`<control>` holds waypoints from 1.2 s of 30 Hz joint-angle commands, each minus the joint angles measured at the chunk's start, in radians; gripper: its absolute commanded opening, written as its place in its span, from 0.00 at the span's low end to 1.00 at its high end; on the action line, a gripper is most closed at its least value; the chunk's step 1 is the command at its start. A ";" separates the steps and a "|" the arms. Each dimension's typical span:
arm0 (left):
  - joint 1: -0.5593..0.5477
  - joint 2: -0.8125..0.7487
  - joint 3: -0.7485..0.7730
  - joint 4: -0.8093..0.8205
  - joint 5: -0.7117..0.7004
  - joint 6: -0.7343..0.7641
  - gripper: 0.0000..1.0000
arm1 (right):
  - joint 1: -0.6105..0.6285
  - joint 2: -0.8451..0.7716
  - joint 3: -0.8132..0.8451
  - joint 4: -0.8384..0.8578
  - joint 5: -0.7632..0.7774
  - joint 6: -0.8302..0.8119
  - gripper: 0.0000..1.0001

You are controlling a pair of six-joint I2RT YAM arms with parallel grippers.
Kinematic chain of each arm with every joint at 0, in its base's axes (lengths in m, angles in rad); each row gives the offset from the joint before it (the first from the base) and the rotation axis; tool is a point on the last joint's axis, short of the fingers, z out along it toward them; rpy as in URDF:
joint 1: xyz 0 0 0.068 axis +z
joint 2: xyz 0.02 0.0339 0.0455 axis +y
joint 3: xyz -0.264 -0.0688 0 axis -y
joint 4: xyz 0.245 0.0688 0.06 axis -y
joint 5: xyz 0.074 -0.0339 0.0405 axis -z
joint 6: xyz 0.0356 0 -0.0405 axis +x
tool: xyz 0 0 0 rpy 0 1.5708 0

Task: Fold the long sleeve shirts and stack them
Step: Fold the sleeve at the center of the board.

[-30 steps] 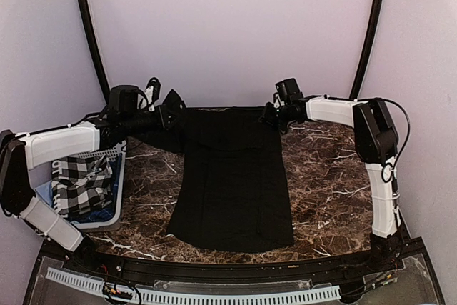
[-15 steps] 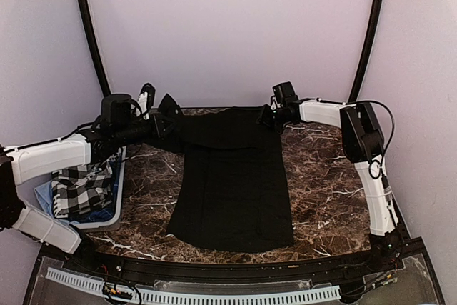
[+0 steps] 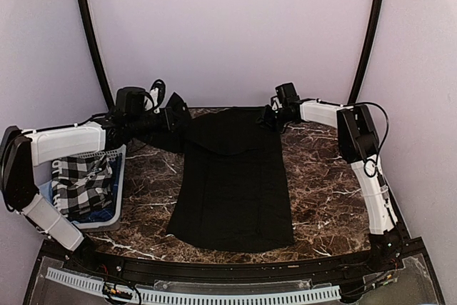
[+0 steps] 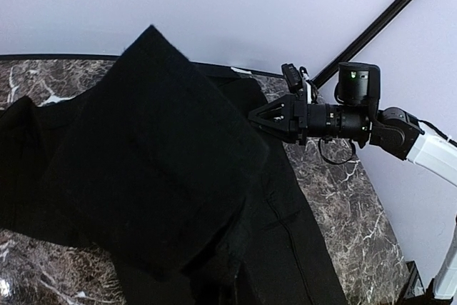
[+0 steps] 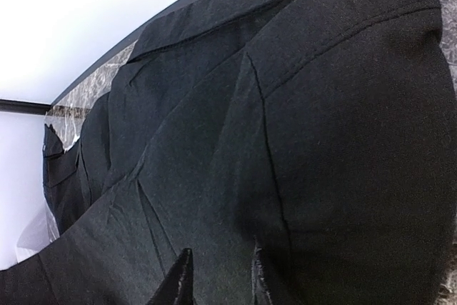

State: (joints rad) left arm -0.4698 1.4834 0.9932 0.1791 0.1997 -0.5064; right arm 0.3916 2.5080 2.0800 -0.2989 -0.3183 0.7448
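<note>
Basket (image 3: 118, 189) holds checkered cloth (image 3: 82, 182); left tool (image 3: 173, 112) clenched on black shirt (image 3: 232, 183); right tool (image 5: 218, 280) grip unclear.

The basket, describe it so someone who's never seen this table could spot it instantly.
Find the brown marble table, then look at its left edge, left of the spread black shirt. The basket there is light blue slatted plastic and alone holds black-and-white checked cloth.

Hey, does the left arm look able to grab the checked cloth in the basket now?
Probably not yet. The checked cloth lies uncovered in the basket beneath the left arm, but its jaws are shut on the black shirt, so it must let go first.
</note>
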 commanded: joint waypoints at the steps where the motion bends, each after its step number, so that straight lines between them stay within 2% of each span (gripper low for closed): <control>1: -0.004 0.057 0.125 0.021 0.135 0.056 0.01 | -0.005 -0.141 -0.059 0.009 -0.020 -0.071 0.27; 5: -0.033 0.158 0.249 -0.032 0.276 0.125 0.01 | -0.006 -0.283 -0.172 0.030 0.025 -0.099 0.31; 10: -0.104 0.296 0.385 -0.122 0.386 0.230 0.01 | -0.007 -0.520 -0.383 0.113 0.120 -0.092 0.34; 16: -0.198 0.436 0.528 -0.263 0.452 0.313 0.01 | -0.006 -0.800 -0.698 0.231 0.221 -0.055 0.35; 20: -0.253 0.499 0.564 -0.346 0.465 0.362 0.01 | -0.004 -0.953 -0.849 0.246 0.277 -0.047 0.35; 28: -0.338 0.574 0.601 -0.437 0.491 0.399 0.01 | 0.014 -1.188 -1.042 0.243 0.367 -0.059 0.36; 36: -0.394 0.629 0.635 -0.533 0.487 0.446 0.01 | 0.039 -1.291 -1.118 0.196 0.389 -0.072 0.36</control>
State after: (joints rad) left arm -0.8379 2.1014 1.5925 -0.2653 0.6659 -0.1097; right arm 0.4110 1.2438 0.9890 -0.1040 0.0391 0.6880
